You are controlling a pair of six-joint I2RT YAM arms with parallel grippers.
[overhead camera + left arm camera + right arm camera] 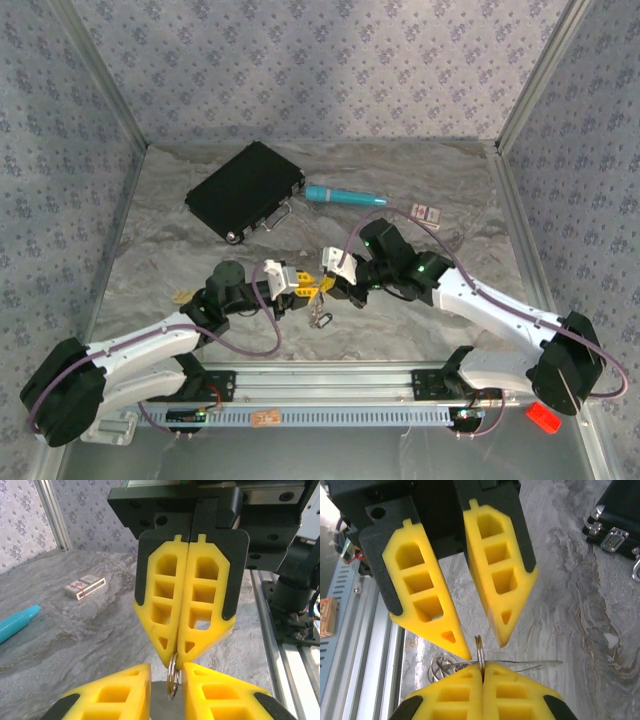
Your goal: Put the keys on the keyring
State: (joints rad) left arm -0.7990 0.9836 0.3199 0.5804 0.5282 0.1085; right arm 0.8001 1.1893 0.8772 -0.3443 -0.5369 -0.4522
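Bright, even light falls from overhead on the counter (160,260), leaving only faint, soft shadows beneath my arms (150,345). In my left wrist view glare washes out the rail (295,680) at the right edge. Close up, my left gripper (167,672) looks slightly soft, and the small box (84,586) behind it is blurry. The overhead view is sharp, its walls (60,150) leaning outward.

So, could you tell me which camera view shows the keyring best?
The right wrist view: the keyring stands edge-on and close up, pinched between the shut fingertips of the right gripper. The left wrist view shows a sliver of it below those fingertips. In the top external view it is tiny.
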